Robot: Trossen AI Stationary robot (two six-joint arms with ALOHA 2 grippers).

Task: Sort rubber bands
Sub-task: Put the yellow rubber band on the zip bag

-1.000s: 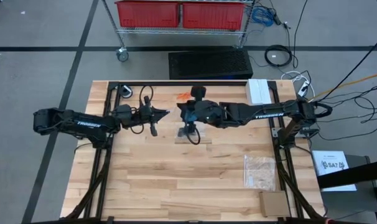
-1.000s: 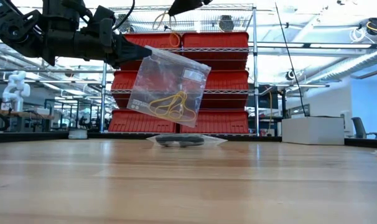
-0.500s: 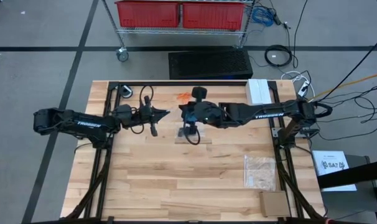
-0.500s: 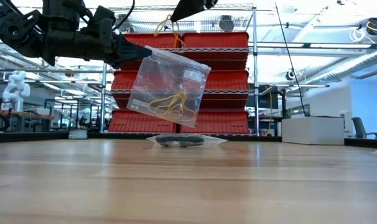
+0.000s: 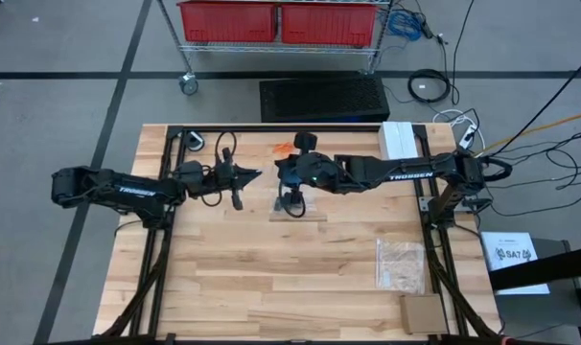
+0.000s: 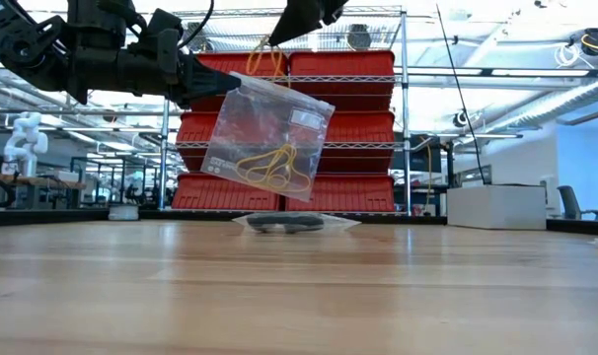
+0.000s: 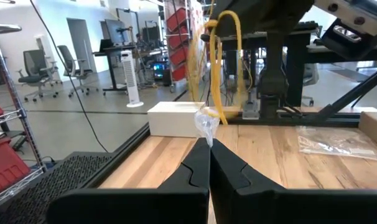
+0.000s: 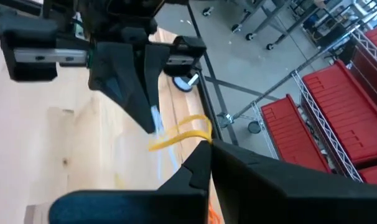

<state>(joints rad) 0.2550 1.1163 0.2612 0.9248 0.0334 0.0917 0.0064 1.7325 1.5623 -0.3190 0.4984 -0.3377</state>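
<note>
— What's changed?

— My right gripper (image 6: 279,36), pinching a yellow rubber band (image 6: 269,56), has carried it lower and nearer the bag (image 6: 267,138) than a second ago — it now hangs just above the bag's mouth. So the drop looks close.

— And your left?

— My left gripper (image 6: 202,81) stays pressed on the bag's corner, holding it up over the table (image 6: 299,286), unmoved. More yellow bands (image 6: 271,170) lie inside.

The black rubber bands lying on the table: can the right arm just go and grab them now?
Probably not yet: the right gripper is shut on a yellow rubber band, high above the black rubber bands.
</note>
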